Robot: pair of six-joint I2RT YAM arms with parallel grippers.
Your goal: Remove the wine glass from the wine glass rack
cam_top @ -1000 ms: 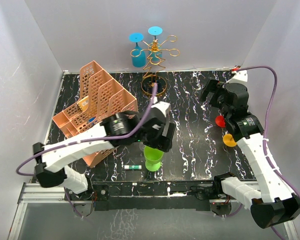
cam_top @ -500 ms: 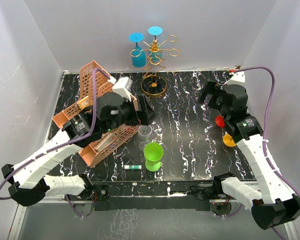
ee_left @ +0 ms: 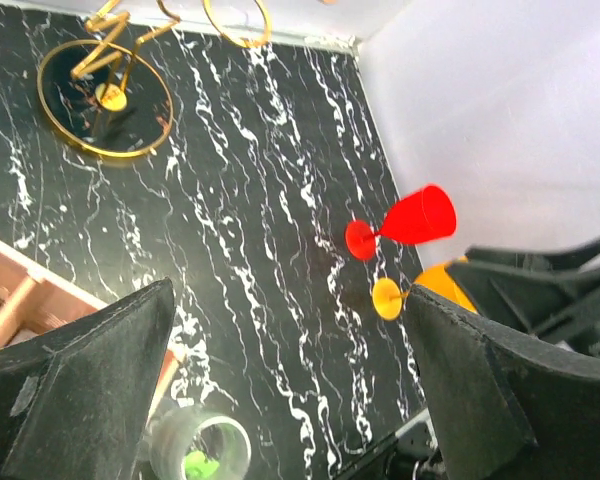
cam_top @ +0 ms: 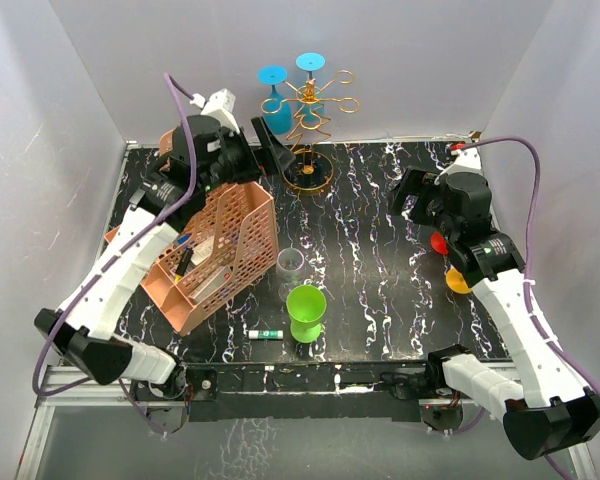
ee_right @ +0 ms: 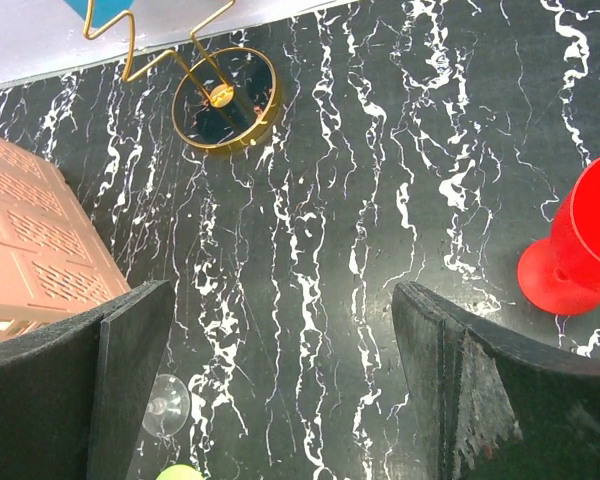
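The thin gold wire wine glass rack [cam_top: 309, 172] is seen at the middle of the table's far edge, its round ring base resting on the black white-veined marble table [cam_top: 380, 300]. Two glasses are hung upside down from its looped arms on the left side: a nearer blue wine glass [cam_top: 276, 112] and a farther blue wine glass [cam_top: 309, 63], of which mainly the round foot is shown. The left gripper [cam_top: 272, 150] is held just left of the rack, close to the nearer blue wine glass; contact cannot be told. Its jaws are spread wide, and nothing is seen between them in the left wrist view. The right gripper [cam_top: 413, 200] is raised over the right half of the table, well apart from the rack, its jaws likewise spread wide and empty. A pink plastic mesh file organizer [cam_top: 215, 240] is placed toward the left edge. Near the front edge a clear glass tumbler [cam_top: 291, 265], a green plastic goblet [cam_top: 306, 310] and a small white tube [cam_top: 265, 334] are found. By the right edge a red plastic goblet [ee_left: 410, 220] stands upright, with a yellow plastic goblet [ee_left: 390, 297] just beside it.
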